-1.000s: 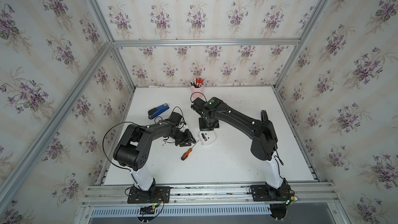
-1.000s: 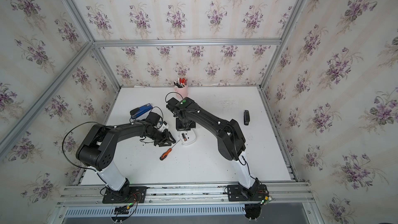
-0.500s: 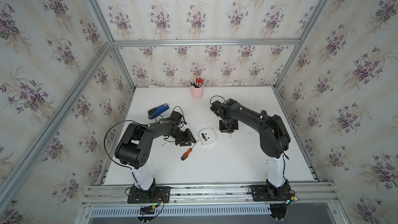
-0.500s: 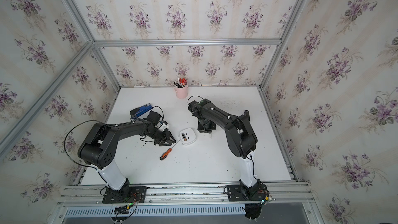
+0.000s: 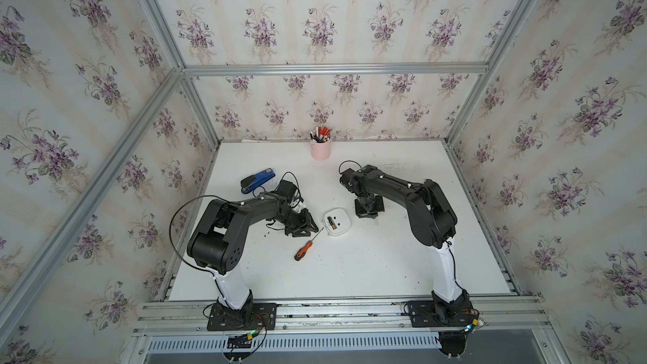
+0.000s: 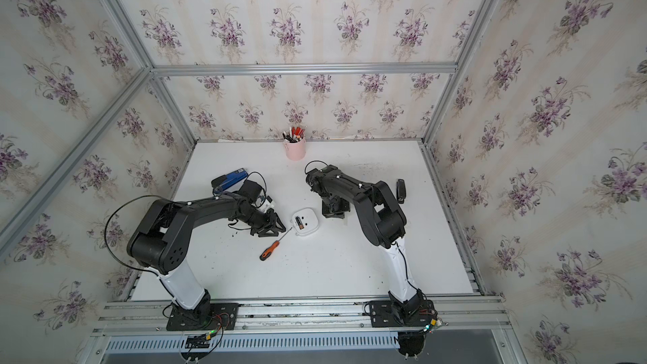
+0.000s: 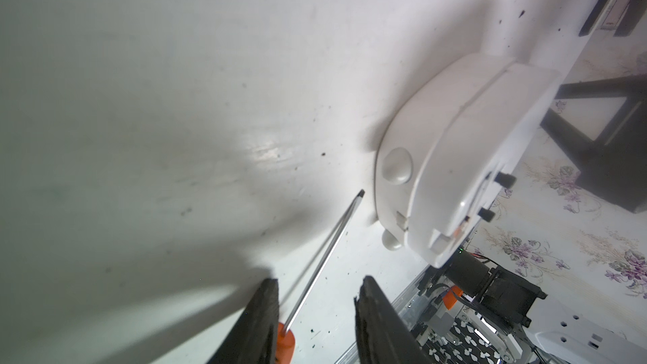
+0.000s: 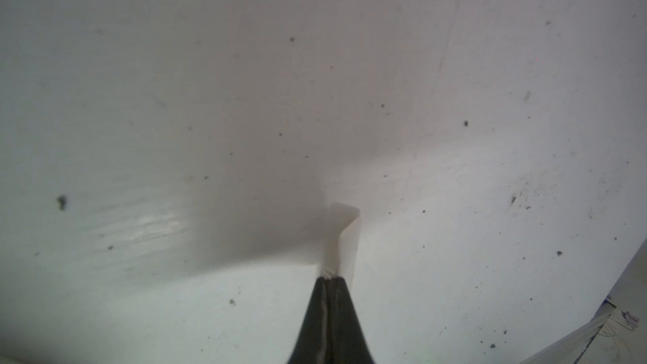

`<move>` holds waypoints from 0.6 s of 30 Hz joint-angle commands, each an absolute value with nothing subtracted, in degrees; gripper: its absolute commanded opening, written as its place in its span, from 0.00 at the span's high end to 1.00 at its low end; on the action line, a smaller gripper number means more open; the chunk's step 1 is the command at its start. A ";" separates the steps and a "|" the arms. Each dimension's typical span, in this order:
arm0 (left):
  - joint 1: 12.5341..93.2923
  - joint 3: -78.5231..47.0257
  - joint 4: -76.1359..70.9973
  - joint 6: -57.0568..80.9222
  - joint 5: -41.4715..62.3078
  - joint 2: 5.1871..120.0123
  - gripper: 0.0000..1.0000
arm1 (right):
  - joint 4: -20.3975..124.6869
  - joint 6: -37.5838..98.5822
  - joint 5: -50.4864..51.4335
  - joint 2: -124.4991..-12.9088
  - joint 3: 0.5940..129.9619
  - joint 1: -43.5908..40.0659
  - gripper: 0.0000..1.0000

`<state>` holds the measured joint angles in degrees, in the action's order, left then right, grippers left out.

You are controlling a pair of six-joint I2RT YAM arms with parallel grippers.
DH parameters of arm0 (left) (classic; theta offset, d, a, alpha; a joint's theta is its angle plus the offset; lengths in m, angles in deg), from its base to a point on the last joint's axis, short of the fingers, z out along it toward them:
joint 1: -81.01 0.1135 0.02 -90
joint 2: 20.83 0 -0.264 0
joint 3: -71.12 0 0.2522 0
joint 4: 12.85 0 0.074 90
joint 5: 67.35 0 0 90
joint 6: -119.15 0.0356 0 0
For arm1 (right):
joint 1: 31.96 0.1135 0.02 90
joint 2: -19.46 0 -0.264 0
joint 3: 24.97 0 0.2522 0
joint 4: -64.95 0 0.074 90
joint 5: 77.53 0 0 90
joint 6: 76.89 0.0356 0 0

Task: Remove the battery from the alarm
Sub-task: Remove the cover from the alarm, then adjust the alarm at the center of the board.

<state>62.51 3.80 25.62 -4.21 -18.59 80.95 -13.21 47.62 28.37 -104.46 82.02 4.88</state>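
**Item:** battery [image 5: 331, 222]. Short dark cylinder with one copper-coloured end, lying flat.

**Housing:** alarm [image 5: 339, 223], a white rounded-square case. It lies dial-down on the table [image 5: 350, 274] with its plain back up and the slot uncovered. The battery sits seated in that slot.

**Bearing from the hands:** the alarm lies between the two grippers. The battery is in the part of the back nearest the left gripper [image 7: 317, 285], straight ahead of its fingertips, just past them and a little higher.

**Long axis:** crosswise to the left gripper's line of reach, copper end toward the arm bases.

**Left gripper:** jaws apart and holding nothing, low over the table. The screwdriver [image 7: 315, 267] lies loose beneath it. Its shaft runs out between the fingers, and its tip stops just short of the alarm's edge.

**Right gripper** [image 8: 329, 280]**:** jaws together, pinching a thin white plastic piece [image 8: 345, 236], probably the slot's cover. It stands on the alarm's far side from the left gripper, near the alarm but not touching it.

**Assessment:** the left gripper is the nearer and the free one. It would likely have to rise over the alarm's rim and descend with its jaws straddling the cylinder across its width. The slot walls look close, so side clearance may be tight.
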 commanded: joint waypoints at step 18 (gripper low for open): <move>63.97 -16.03 31.96 -1.71 -13.35 86.93 0.68 | 16.87 64.76 -1.94 -81.72 54.32 4.32 0.90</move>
